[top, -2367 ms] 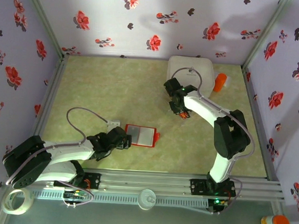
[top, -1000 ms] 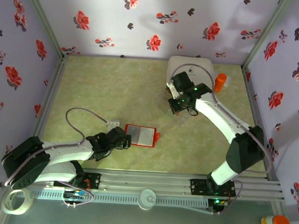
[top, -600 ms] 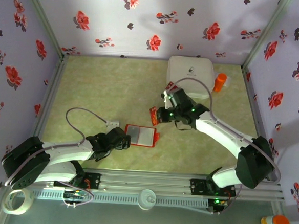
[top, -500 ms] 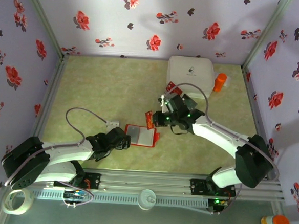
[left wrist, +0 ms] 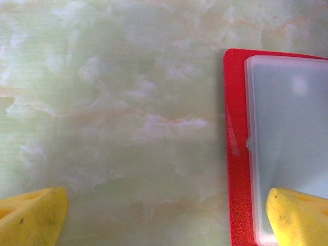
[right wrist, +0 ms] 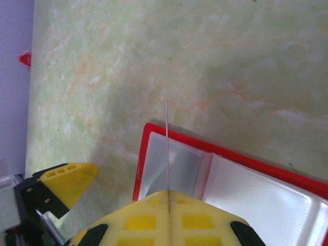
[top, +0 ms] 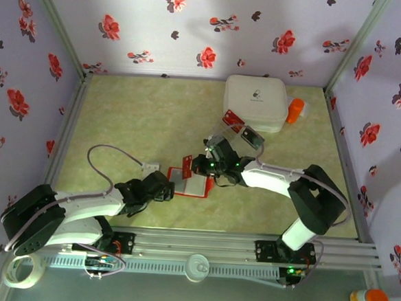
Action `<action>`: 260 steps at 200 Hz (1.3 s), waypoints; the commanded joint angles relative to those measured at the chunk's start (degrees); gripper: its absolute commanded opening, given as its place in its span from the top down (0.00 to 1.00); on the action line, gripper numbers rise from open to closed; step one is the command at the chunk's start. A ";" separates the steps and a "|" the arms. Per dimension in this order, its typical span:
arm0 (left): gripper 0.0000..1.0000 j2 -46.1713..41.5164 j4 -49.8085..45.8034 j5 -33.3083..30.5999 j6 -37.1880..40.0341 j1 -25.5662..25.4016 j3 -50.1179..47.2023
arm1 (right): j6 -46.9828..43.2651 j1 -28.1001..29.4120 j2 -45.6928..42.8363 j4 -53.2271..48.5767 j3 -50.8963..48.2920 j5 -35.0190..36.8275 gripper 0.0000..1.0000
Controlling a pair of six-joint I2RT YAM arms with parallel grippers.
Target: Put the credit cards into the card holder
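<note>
Right gripper (right wrist: 168, 197), clenched on a red credit card (right wrist: 167, 148) held edge-on, has swung from near the white box (top: 255, 103) to just over the open card holder (right wrist: 230, 179), so insertion looks next; left gripper (left wrist: 164, 215) waits, spread wide, at the holder's edge.

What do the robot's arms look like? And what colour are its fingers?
The left arm and the right arm are both smooth white tubes with chunky black joints. A thin grey cable loops off the left one, and tiny green lights glow near the right wrist. The fingers are bright yellow blocks, on the left and on the right, with square hollows and black trim.
</note>
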 commanded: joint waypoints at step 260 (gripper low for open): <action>0.00 5.14 1.83 -0.35 0.42 2.07 1.05 | 9.09 0.56 -6.58 15.03 -13.33 3.36 1.00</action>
